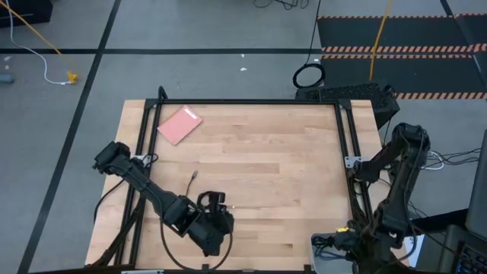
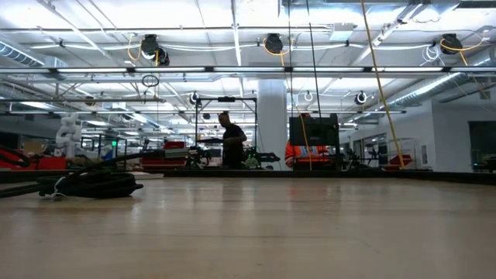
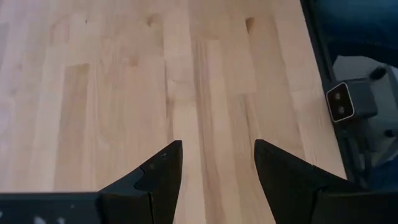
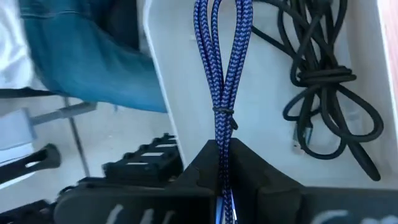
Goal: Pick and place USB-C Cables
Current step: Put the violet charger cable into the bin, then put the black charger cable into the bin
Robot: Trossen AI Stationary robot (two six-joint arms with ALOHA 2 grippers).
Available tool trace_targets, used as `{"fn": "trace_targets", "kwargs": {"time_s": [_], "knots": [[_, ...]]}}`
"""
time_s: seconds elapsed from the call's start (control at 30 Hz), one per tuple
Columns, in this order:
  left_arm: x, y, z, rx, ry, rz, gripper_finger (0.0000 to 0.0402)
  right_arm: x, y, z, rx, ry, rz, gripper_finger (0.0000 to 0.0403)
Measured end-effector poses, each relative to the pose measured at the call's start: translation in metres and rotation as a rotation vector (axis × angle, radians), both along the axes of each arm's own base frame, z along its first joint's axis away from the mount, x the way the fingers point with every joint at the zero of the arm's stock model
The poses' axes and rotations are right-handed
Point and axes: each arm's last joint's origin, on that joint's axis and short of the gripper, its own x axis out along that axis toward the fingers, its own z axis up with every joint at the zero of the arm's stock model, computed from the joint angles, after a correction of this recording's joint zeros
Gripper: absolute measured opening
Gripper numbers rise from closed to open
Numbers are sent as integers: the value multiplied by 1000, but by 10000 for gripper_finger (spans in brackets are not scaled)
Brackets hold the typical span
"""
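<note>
We see 1 wooden table (image 1: 259, 167), the biggest thing here, w/ a black frame round its edges. On it lie a pink flat card (image 1: 179, 125), near the far-left corner, and at least 1 dark cable, by the left gripper.

2 arms. The left arm reaches in from the table's left side, and the left gripper (image 1: 215, 228) sits over the near edge, left of centre. In the left wrist view its 2 fingers (image 3: 163, 173) stand spread apart w/ bare wood between them, nothing held. The right arm is folded back off the table's right side, its gripper down by the near-right corner, inside the frame.

The right gripper (image 4: 222, 152) is clenched on 1 purple-blue cable (image 4: 222, 62), a braided looped bundle w/ a small tie round its middle; the loop sticks out straight ahead of the fingers. It hangs over a white bin (image 4: 186, 81). In that bin, just beside the purple-blue one but apart from it, we count black cable (image 4: 323, 93) bundles: at least 1 tied loop lies clear, w/ more black strands toward the far end, and we can't tell if those are a 2nd bundle. So cables counted for sure at the bin: 1 purple-blue, 1 black. Both are at the table's near-right corner, at the right arm's side.

Beside the bin we see blue cloth (image 4: 81, 56).

Low view: 1 dark coil (image 2: 93, 184) at the table's far-left edge, and 2 people far off in the room.
</note>
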Motion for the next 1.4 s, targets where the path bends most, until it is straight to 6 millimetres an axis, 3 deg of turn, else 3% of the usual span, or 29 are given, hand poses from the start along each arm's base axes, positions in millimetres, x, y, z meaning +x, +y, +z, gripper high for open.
{"fn": "trace_targets", "kwargs": {"time_s": [0.43,0.83,1.23,1.4], "knots": [[-15,11,-57,55,154,99,202,2,1,-18,-126,46,-16,25],[-36,40,-97,58,355,431,202,4,-4,-15,-123,57,-56,86],[-60,69,-113,97,520,745,203,3,-8,-7,-89,53,-82,91],[-66,74,-116,117,538,769,203,5,-9,-6,-117,-30,-108,91]]}}
